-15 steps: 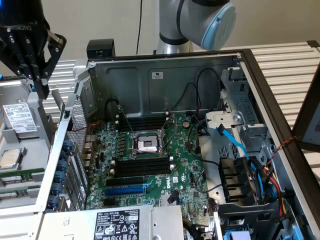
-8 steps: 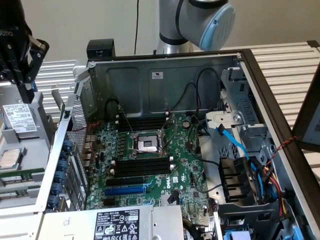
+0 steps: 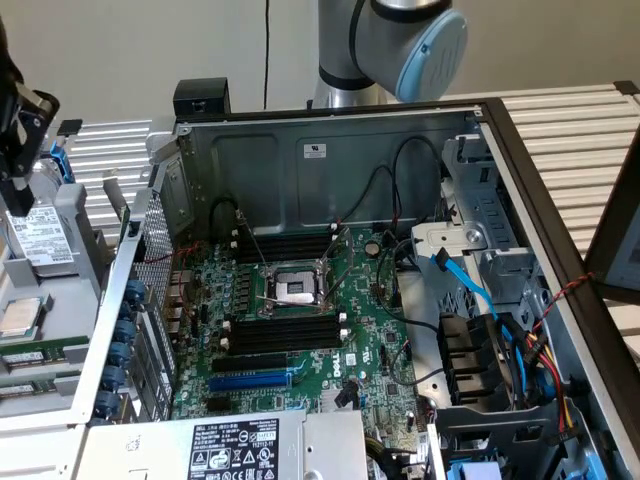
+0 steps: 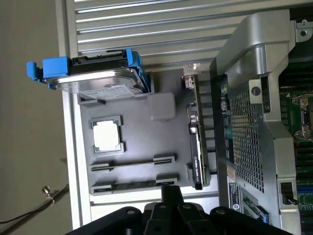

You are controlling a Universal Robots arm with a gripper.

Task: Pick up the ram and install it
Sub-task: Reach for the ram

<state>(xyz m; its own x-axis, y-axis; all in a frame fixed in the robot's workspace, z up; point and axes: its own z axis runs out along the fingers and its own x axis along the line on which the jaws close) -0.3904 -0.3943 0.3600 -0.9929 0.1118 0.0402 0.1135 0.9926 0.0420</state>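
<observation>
Claw (image 4: 170, 196): closed, nothing seen gripped, near grey tray (image 4: 142, 142). Ram (image 4: 133, 184): green stick lying in tray. Computer case (image 3: 270, 170): white sticker (image 3: 316, 150), print unreadable.

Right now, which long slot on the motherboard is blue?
The expansion slot just below the lower black slots in the exterior view; every other long slot is black.
</observation>
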